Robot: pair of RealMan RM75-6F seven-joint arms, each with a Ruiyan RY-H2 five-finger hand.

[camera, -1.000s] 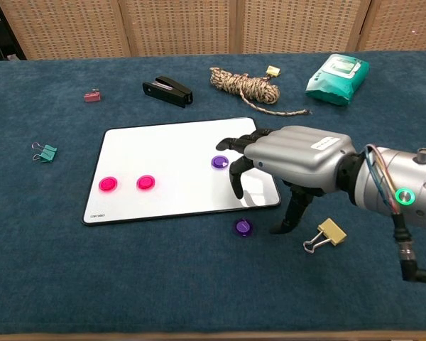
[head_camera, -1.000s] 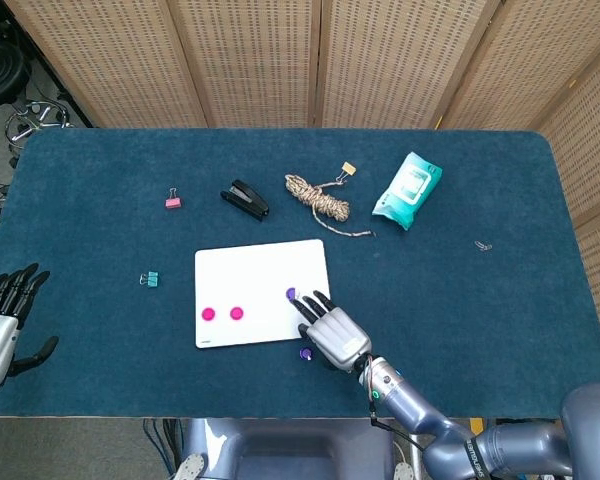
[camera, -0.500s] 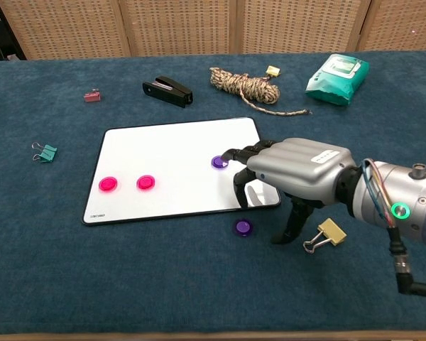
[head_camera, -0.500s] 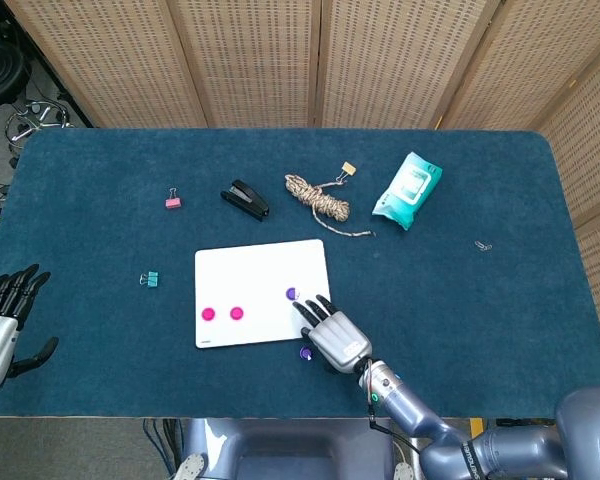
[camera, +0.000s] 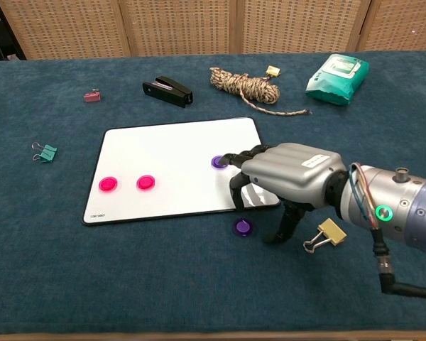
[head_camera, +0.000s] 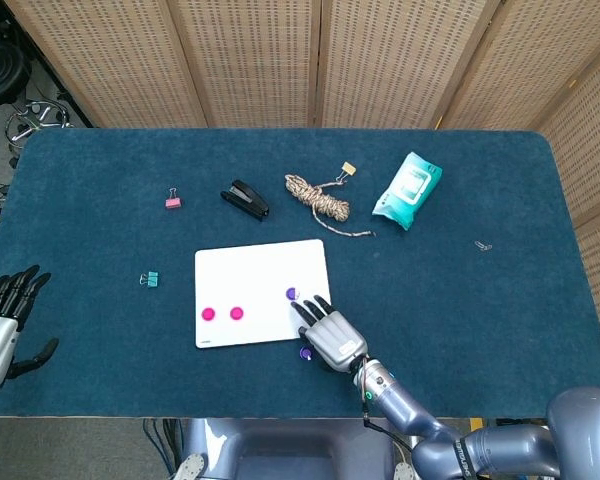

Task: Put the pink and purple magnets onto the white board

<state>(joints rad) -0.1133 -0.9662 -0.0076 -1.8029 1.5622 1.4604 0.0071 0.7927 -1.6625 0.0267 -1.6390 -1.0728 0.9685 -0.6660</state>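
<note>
Progress: two pink magnets (camera: 127, 183) and one purple magnet (camera: 218, 162) sit on the white board (camera: 163, 153); I hover my empty, spread right robot hand (camera: 284, 177) over the last purple magnet (camera: 243, 227) on the worktop (camera: 163, 284).

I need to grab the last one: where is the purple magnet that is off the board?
In the chest view, the loose purple magnet lies on the blue table just below the white board's near right corner, under the right hand.

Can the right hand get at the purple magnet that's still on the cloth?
Probably yes. The right hand hangs just beside the loose purple magnet, fingers spread above it and holding nothing. The magnet lies alone on the cloth just off the white board, with nothing in between.
</note>
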